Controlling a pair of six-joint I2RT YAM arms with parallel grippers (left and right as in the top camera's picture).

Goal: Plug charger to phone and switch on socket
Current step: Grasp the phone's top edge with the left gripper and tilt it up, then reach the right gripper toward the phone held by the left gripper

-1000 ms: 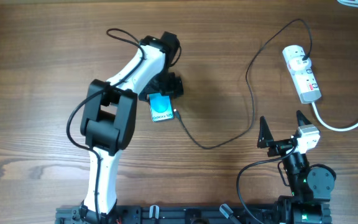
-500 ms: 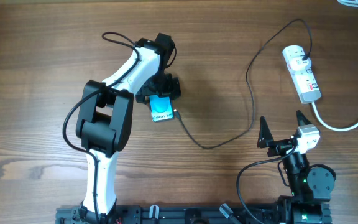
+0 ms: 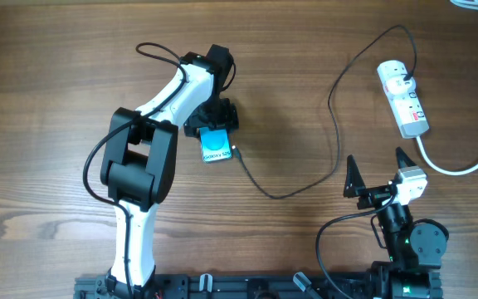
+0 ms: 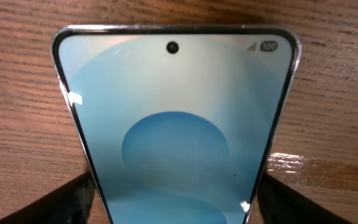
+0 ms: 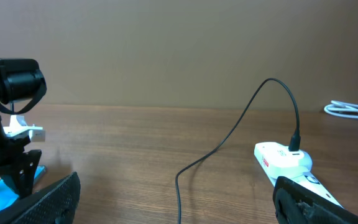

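The phone (image 3: 215, 146) lies flat on the wooden table with its cyan screen up, and it fills the left wrist view (image 4: 176, 124). My left gripper (image 3: 214, 123) sits over the phone's far end. It is open, with a finger along each long side (image 4: 176, 202). The black charger cable (image 3: 336, 124) runs from the phone's near right corner in a loop up to the white socket (image 3: 403, 98) at the far right, where its adapter is plugged in. My right gripper (image 3: 378, 170) is open and empty near the front edge; its view shows the socket (image 5: 284, 163) and cable (image 5: 241, 124).
The socket's thick white cord (image 3: 463, 166) curves off the right edge. More white cable (image 3: 475, 7) lies at the far right corner. The left arm (image 5: 11, 81) stands at the left of the right wrist view.
The left arm has shifted slightly to the left over the phone. The phone, cable, socket and right arm have not moved.
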